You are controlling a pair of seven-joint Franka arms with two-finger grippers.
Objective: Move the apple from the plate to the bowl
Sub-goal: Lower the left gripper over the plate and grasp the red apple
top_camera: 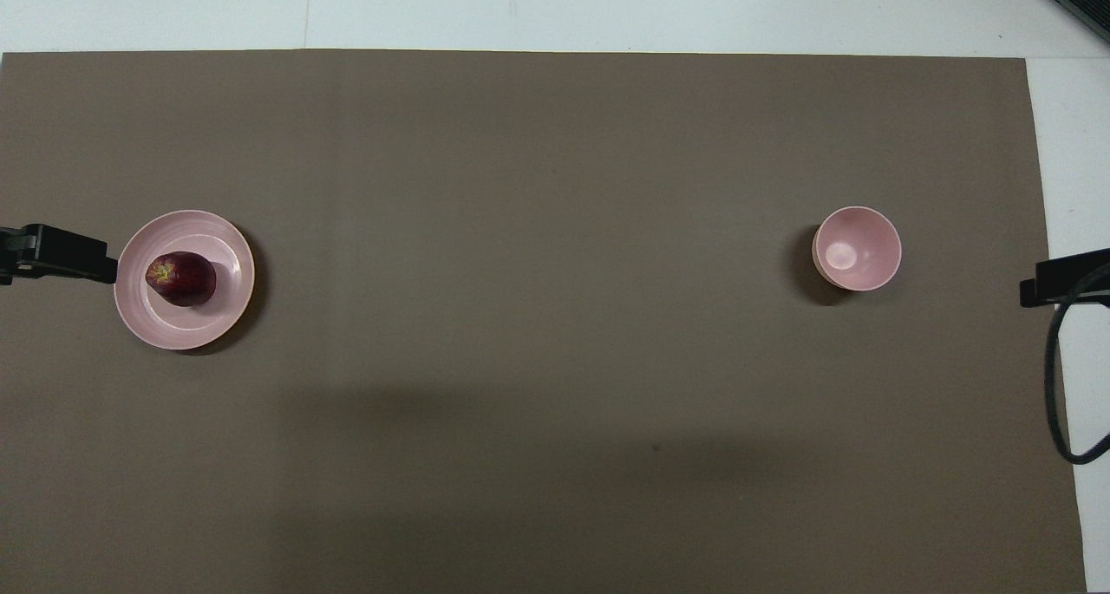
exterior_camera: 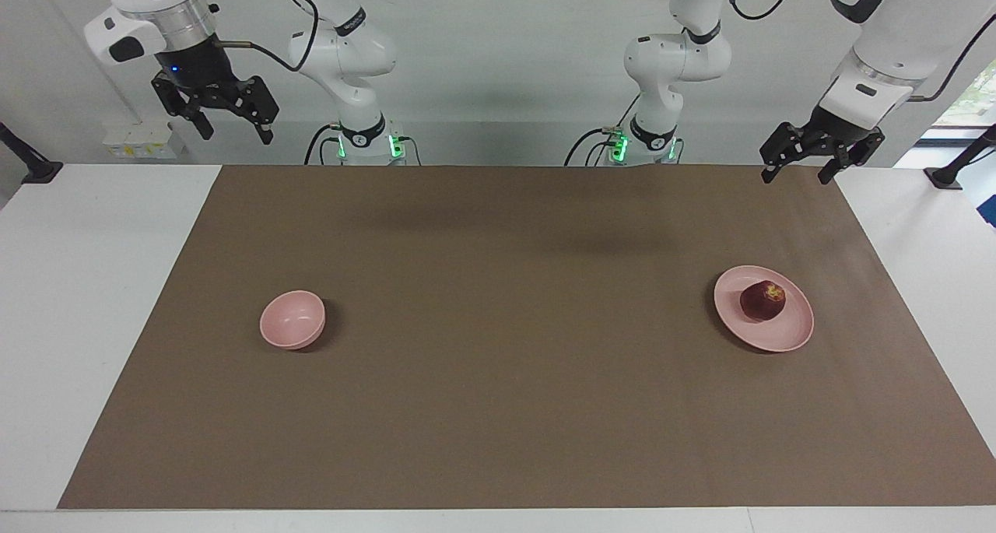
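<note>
A white table [exterior_camera: 85, 299] carries a large matte brown rectangular mat [exterior_camera: 506, 362] that covers most of its top, with smooth white margins showing at both ends. At the robots' edge of the table stand 2 glossy white jointed arms, each ending in a black 2-finger gripper raised in the air. The left gripper [exterior_camera: 800, 170] hangs over the mat at the left arm's end, its jaws spread wide with nothing between them; in the overhead view only a black tip of it shows [top_camera: 52, 253]. The right gripper [exterior_camera: 231, 128] hangs high over the right arm's end of the table, its jaws likewise spread wide and holding nothing; in the overhead view a black tip and a looping black cable show at that edge [top_camera: 1065, 277]. Farther out, about midway across the mat, lie the 2 dishes, well apart. Toward the left arm's end sits the wide, shallow, round pale pink plate [exterior_camera: 786, 334] [top_camera: 147, 321] with a low raised rim and a smooth, slightly shiny surface. On it, at about the middle, rests the small round dark red apple [exterior_camera: 762, 300] [top_camera: 181, 278], its skin glossy, with a yellowish patch around the stem. Toward the right arm's end sits the small, deep, round pale pink bowl [exterior_camera: 292, 320] [top_camera: 857, 248], smooth inside, with nothing in it.
</note>
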